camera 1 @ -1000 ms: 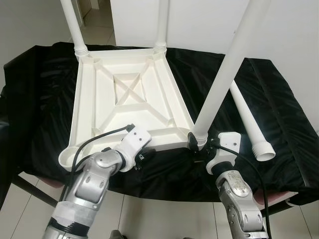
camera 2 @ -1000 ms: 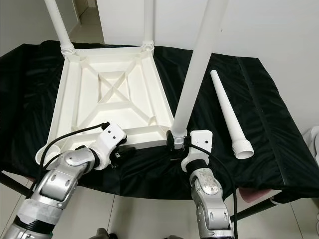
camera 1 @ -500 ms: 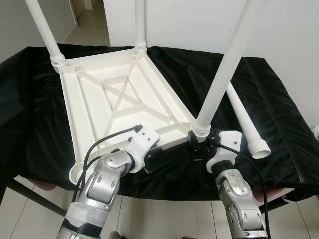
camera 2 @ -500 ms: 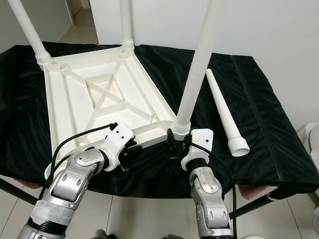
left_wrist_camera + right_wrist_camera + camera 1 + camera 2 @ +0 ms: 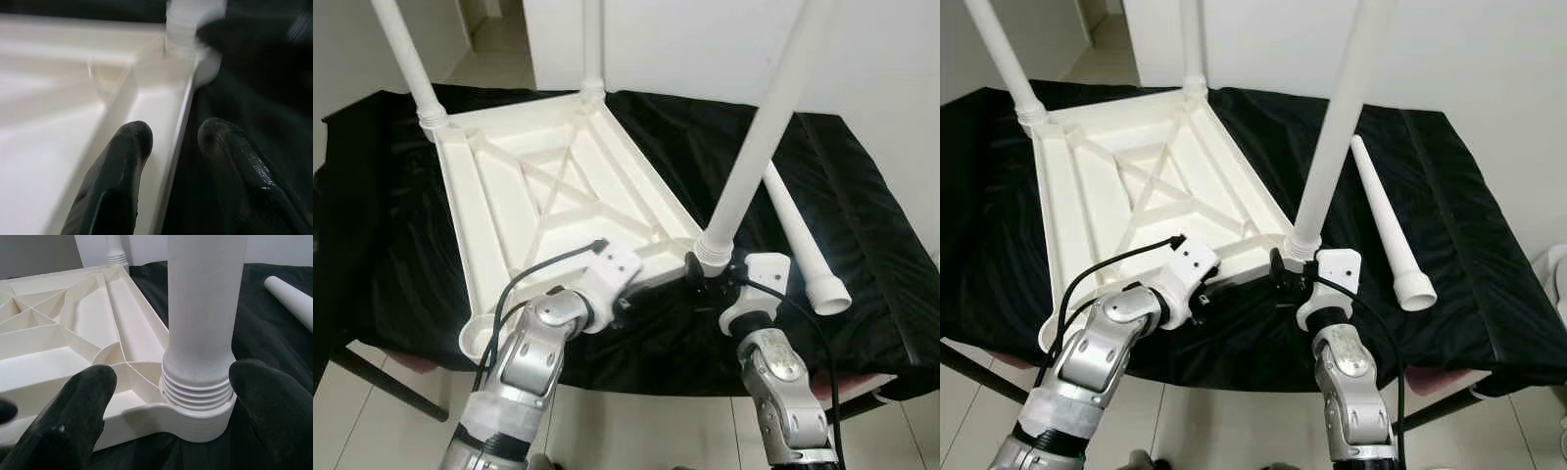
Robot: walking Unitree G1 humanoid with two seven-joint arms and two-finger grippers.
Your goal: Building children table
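Note:
The white table top lies upside down on a black cloth. Upright legs stand at its far left corner, its far right corner and its near right corner. The near left socket holds nothing. A loose white leg lies on the cloth to the right. My left gripper is open, one finger inside the near rim and one outside. My right gripper is open around the threaded base of the near right leg, one finger against the socket collar.
The black-covered work table ends close to my arms, with tiled floor below. A white wall stands behind, with a doorway at the far left. Bare cloth stretches to the right of the loose leg.
The table top has turned on the cloth, its near right corner swinging farther away and its near left corner nearer. My left gripper moved with the near edge. The camera shifted too.

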